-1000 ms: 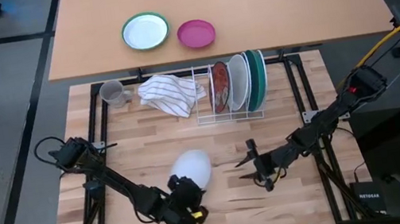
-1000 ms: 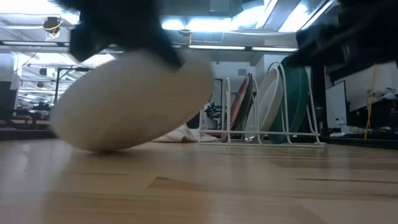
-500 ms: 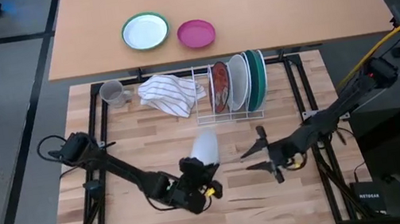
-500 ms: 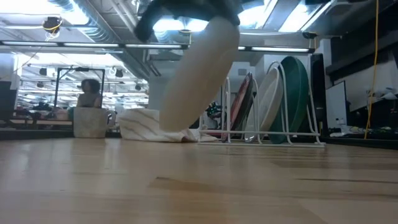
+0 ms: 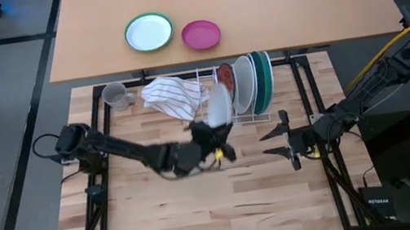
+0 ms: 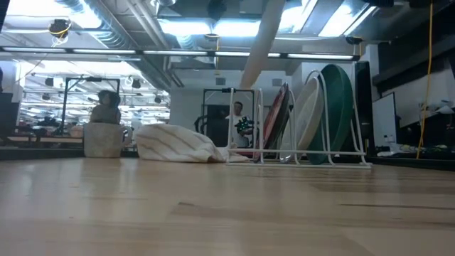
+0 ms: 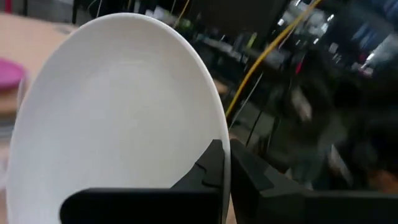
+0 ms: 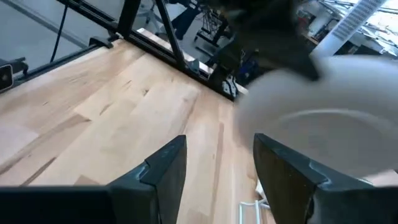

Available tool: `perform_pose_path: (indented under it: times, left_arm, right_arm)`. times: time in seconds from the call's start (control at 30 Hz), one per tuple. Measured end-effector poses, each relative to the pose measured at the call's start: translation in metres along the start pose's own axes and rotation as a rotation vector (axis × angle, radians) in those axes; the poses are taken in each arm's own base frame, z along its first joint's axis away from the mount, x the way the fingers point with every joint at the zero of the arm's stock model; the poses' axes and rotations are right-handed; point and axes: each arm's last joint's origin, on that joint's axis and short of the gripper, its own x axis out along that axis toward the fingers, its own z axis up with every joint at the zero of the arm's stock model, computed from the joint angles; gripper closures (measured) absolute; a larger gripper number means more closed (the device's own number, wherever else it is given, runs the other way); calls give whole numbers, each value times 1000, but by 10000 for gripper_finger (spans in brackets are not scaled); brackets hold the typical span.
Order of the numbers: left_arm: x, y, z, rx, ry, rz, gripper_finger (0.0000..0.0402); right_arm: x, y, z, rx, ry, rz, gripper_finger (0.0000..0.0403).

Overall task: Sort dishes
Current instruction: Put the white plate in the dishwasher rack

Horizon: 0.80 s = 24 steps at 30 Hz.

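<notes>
My left gripper (image 5: 211, 127) is shut on a plain white plate (image 5: 218, 103), held on edge in the air over the left end of the wire dish rack (image 5: 213, 122). The plate shows as a slanting white band in the low view (image 6: 261, 44) and fills the left wrist view (image 7: 118, 112). The rack holds a red-brown plate (image 5: 225, 87), a white plate (image 5: 244, 84) and a dark green plate (image 5: 265, 81), all standing on edge between its wires. My right gripper (image 5: 286, 140) is open and empty, right of the rack's front. My left gripper pinches the white plate's rim (image 7: 219, 134) at its lower, near edge, one finger on the hollow face (image 7: 208, 171) and one on the back. The fingers come up from the near left side. The plate stands nearly upright above them, clear of table and rack.
A striped white cloth (image 5: 175, 95) and a grey mug (image 5: 113, 95) lie left of the rack. A small green-rimmed white plate (image 5: 149, 31) and a pink bowl (image 5: 200, 34) sit on the far tan table. Bare wood (image 5: 203, 206) spreads along the near side.
My left gripper has carried the white plate from the table's near middle up and toward the far edge, to above the rack's left end, tipping it from slanting low over the table to nearly upright. My right gripper has drawn back toward the table's right edge.
</notes>
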Motion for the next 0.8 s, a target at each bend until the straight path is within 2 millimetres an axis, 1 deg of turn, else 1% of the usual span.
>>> perform_pose_path:
  times: [0.07, 0.17, 0.27, 0.43, 0.5, 0.6, 0.73, 0.8]
  left_arm:
    - [13, 8, 17, -5, -24, -25, 402]
    - [36, 24, 35, -16, -56, -28, 401]
    - [59, 45, 47, -25, -66, -14, 401]
    - [91, 78, 62, -76, -66, 5, 401]
    - [99, 90, 62, -97, -35, 20, 401]
    - [108, 103, 56, -125, 38, 56, 401]
    - [110, 113, 36, -104, 161, 140, 401]
    - [112, 116, 28, -90, 189, 167, 401]
  right_arm:
    - [-2, -1, -1, -6, 11, 5, 214]
    - [-3, 0, -4, -16, 30, 14, 214]
    - [-3, 1, -6, -23, 55, 25, 214]
    - [0, 5, -11, -28, 107, 46, 214]
    - [1, 6, -13, -32, 122, 52, 214]
    - [1, 7, -15, -45, 148, 61, 214]
    - [2, 9, -18, -58, 171, 70, 214]
    - [2, 8, -18, -58, 170, 69, 214]
